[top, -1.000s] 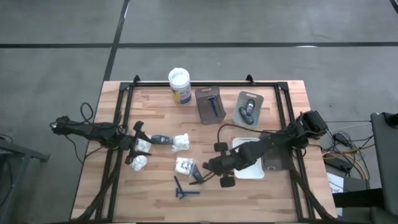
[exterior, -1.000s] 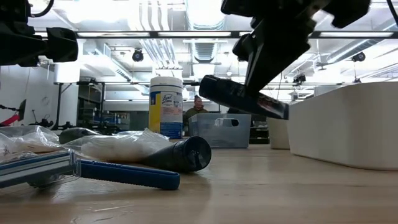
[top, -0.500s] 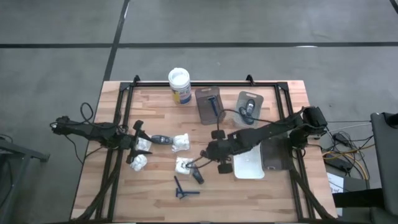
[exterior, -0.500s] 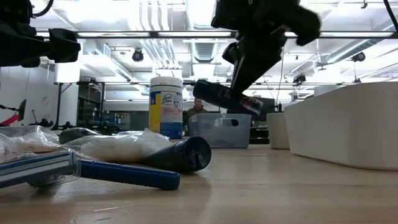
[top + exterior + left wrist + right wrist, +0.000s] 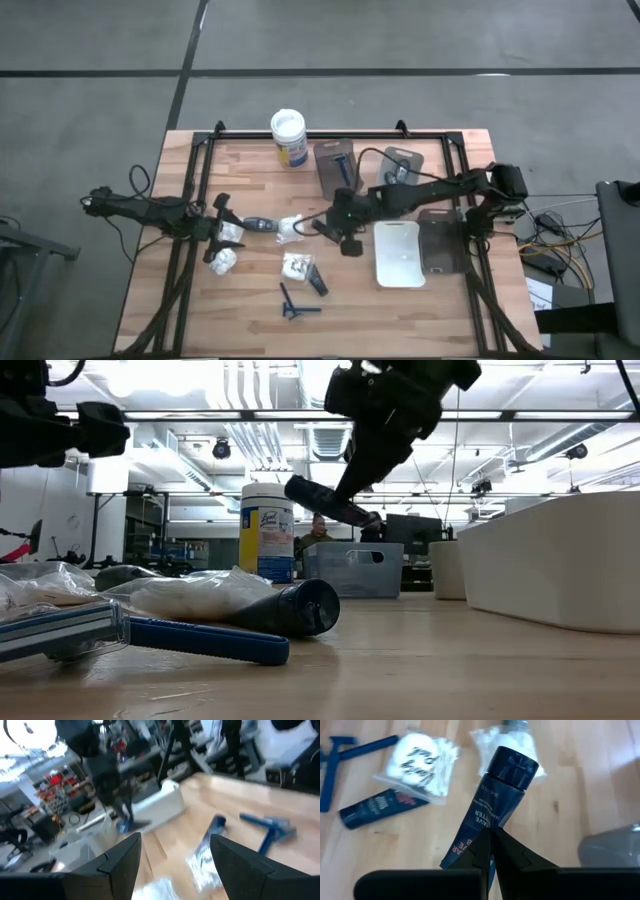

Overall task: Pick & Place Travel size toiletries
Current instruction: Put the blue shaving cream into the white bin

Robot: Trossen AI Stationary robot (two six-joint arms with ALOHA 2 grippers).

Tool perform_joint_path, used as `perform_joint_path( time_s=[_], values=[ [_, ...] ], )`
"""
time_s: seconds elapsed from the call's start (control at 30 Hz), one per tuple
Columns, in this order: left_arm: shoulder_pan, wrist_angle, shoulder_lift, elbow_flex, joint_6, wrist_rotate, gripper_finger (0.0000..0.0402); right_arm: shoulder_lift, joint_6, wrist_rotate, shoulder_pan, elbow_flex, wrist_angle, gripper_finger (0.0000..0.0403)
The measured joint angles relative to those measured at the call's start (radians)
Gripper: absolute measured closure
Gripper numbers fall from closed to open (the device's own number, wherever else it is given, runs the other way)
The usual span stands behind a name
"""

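Observation:
My right gripper hangs over the table's middle, shut on a small black tube that shows lifted in the low view. Below it lie a white packet and a dark grey oval bottle. Nearer the front lie another packet, a second black tube and a blue razor. My left gripper waits open at the table's left, with two white packets beside its fingers. One grey tray holds a razor, another a dark bottle. My right gripper pinches the black tube's flat crimped end between its two fingers. The fingers slant down from the table's right and meet the tube at an angle. The tube is lifted clear of the table, and its cap points away from the gripper.
A white-lidded tub stands at the far edge. A white tray and a grey tray sit at the right. The black frame's rails run along the table's sides. Bare wood shows at the near right.
My right gripper has swung from the table's near middle toward the far edge and slightly left, rising a little. It stays shut, and the black tube has travelled with it, clear of the table.

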Motion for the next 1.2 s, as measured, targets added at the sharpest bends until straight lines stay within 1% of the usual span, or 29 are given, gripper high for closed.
perform_joint_path(
  time_s=[0.07,0.17,0.27,0.47,0.57,0.7,0.8,0.83,0.87,0.9,1.03,1.1,1.13,1.2],
  values=[
    [0.0,0.057,0.0,0.0,-0.046,0.047,0.0158,-0.005,0.0,0.0,-0.021,0.0,0.001,0.0394],
    [0.0,0.134,0.0,0.0,-0.169,0.127,0.0158,-0.014,0.0,0.0,-0.048,0.0,0.03,0.0394],
    [0.0,0.182,-0.001,0.0,-0.212,0.162,0.0158,-0.023,-0.001,0.0,-0.073,-0.003,0.072,0.0394],
    [0.0,0.194,0.0,0.0,-0.212,0.166,0.0158,-0.03,-0.005,0.0,-0.132,-0.004,0.147,0.0394],
    [0.0,0.204,0.0,0.0,-0.276,0.166,0.0158,-0.031,-0.008,-0.003,-0.156,-0.005,0.216,0.0394],
    [0.0,0.313,-0.001,0.001,-0.428,0.165,0.0158,-0.031,-0.015,-0.006,-0.185,-0.005,0.309,0.0394],
    [0.0,0.348,-0.001,0.001,-0.434,0.164,0.0158,-0.031,-0.026,-0.005,-0.204,-0.005,0.376,0.0392],
    [0.0,0.357,0.0,0.001,-0.432,0.147,0.0158,-0.03,-0.028,-0.005,-0.21,-0.005,0.397,0.0392],
    [0.0,0.367,0.0,0.001,-0.427,0.108,0.0158,-0.03,-0.03,-0.005,-0.216,-0.005,0.417,0.0392],
    [0.0,0.376,-0.001,0.001,-0.42,0.037,0.0158,-0.03,-0.03,-0.005,-0.222,-0.005,0.437,0.0392],
    [0.0,0.405,0.015,-0.006,-0.463,-0.353,0.0158,-0.03,-0.03,-0.005,-0.232,-0.006,0.499,0.0393],
    [0.002,0.422,0.03,-0.014,-0.472,-0.497,0.0158,-0.029,-0.029,-0.005,-0.232,-0.006,0.536,0.0393],
    [0.001,0.429,0.04,-0.014,-0.477,-0.532,0.0158,-0.029,-0.029,-0.005,-0.231,-0.006,0.55,0.0392],
    [0.001,0.434,0.06,-0.014,-0.488,-0.54,0.0158,-0.029,-0.029,-0.005,-0.231,-0.006,0.572,0.0391]
  ],
)
